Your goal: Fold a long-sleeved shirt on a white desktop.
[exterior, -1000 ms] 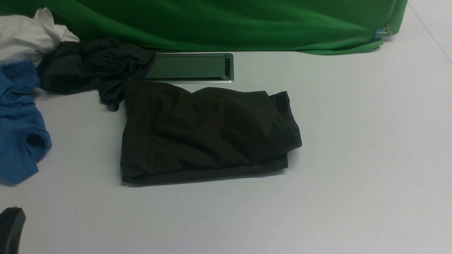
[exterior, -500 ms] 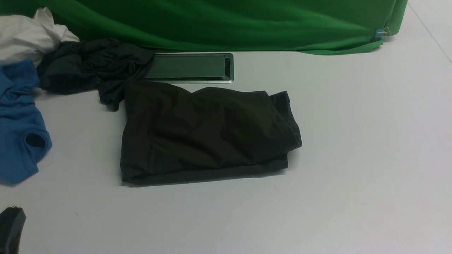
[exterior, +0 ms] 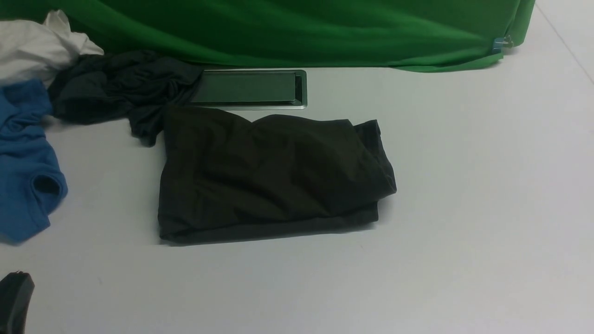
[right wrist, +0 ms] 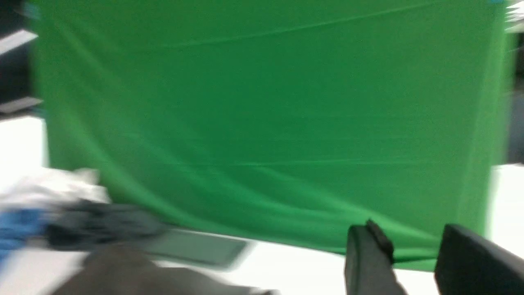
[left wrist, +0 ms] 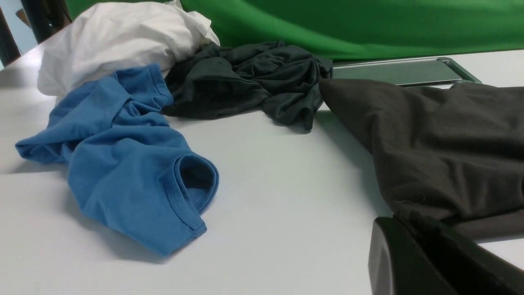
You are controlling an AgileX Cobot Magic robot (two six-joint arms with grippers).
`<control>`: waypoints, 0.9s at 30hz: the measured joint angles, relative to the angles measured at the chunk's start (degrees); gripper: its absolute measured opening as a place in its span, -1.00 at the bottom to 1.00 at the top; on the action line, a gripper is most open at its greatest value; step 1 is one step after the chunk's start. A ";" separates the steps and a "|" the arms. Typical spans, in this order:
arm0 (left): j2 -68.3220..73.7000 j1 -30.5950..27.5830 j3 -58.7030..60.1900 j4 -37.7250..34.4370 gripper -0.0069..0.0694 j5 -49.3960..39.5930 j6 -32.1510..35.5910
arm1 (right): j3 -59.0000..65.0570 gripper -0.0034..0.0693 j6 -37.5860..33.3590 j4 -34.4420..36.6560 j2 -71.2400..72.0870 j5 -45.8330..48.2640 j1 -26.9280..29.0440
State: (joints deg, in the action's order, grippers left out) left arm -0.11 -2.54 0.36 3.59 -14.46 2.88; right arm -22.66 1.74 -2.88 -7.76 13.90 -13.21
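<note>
The long-sleeved shirt (exterior: 274, 176) lies folded into a dark rectangle in the middle of the white desktop (exterior: 464, 208); no lettering shows. My left gripper (exterior: 16, 297) sits low at the near left corner, well clear of the shirt. In the left wrist view its jaws are pressed shut (left wrist: 403, 223) with nothing between them, and the shirt's edge (left wrist: 442, 139) lies just beyond. My right gripper is outside the front view. In the blurred right wrist view it (right wrist: 411, 231) stands open and empty above the desk, facing the backdrop, with the shirt (right wrist: 135, 270) low in the picture.
A grey metal hatch (exterior: 250, 88) is set into the desk just behind the shirt. A crumpled dark garment (exterior: 116, 88), a blue garment (exterior: 25, 157) and a white cloth (exterior: 37, 46) are piled at the far left. The green backdrop (exterior: 301, 28) closes the far side.
</note>
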 joint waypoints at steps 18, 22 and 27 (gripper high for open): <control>-0.04 0.00 0.00 -0.04 -0.77 0.06 0.00 | 23.18 -0.25 -0.72 -1.93 7.60 0.39 12.60; -0.04 0.00 0.00 -0.04 -0.77 0.06 0.00 | 23.18 -0.25 -0.72 -1.86 7.84 0.14 12.61; -0.04 0.00 0.00 -0.04 -0.77 0.06 0.00 | 23.18 -0.25 -0.72 -1.80 7.84 0.02 12.61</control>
State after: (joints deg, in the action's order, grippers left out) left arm -0.14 -2.54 0.36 3.56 -14.41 2.88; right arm 0.51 1.02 -4.68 0.07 13.92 -0.59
